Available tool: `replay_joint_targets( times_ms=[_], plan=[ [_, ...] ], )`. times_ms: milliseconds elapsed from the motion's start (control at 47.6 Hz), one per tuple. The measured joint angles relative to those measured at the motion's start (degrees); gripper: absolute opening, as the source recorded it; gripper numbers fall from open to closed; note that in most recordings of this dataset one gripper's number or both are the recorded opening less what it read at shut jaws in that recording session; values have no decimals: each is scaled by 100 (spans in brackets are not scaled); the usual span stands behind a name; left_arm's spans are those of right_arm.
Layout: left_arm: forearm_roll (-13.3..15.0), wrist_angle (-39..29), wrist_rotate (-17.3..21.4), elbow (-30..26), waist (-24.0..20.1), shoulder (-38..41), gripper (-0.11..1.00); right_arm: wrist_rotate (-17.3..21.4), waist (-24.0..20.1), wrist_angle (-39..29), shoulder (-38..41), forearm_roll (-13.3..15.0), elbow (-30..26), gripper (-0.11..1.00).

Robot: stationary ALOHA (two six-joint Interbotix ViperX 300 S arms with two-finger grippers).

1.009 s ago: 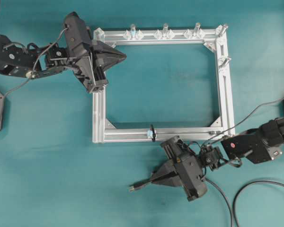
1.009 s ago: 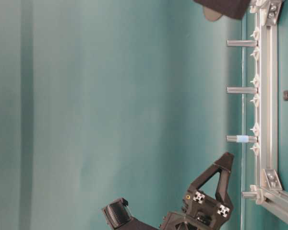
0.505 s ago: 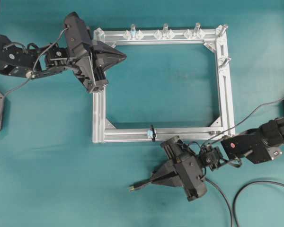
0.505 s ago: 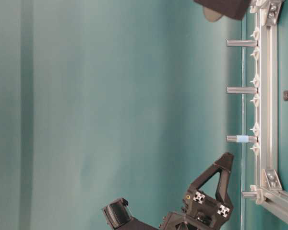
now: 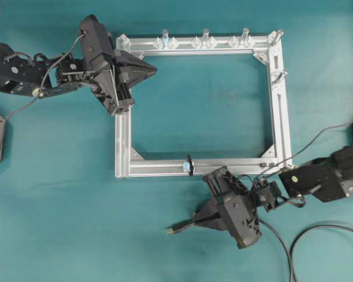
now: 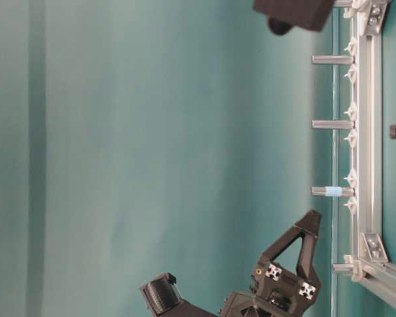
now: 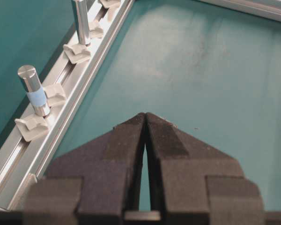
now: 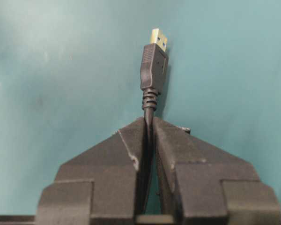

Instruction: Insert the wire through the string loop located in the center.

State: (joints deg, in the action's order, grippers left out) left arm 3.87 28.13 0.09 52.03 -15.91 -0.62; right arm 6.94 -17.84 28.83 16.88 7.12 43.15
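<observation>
The silver frame (image 5: 123, 147) lies flat on the teal desk (image 5: 59, 205), and the string loop (image 5: 189, 165) stands across its near bar, about midway along. Just outside that bar, a little to the loop's right, the right gripper (image 5: 194, 220) is clamped on the wire (image 8: 150, 110), whose plug tip (image 8: 157, 37) sticks out past the fingertips over bare desk, clear of the frame. At the frame's far left corner the left gripper (image 5: 152, 70) hangs with its fingers pressed together, holding nothing.

Silver aluminium frame (image 5: 123, 147) with upright posts (image 5: 205, 35) on teal tabletop (image 5: 59, 205)
</observation>
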Motion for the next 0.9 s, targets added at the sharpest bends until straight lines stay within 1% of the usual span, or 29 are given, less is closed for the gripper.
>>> replay_joint_targets(
  times_ms=[589, 904],
  plan=[
    [0, -9, 0, -9, 0, 0, 0, 18, 0, -562, -1195, 9, 668, 7],
    [9, 0, 0, 0, 0, 0, 0, 9, 0, -809, -1635, 0, 923, 7]
  ],
)
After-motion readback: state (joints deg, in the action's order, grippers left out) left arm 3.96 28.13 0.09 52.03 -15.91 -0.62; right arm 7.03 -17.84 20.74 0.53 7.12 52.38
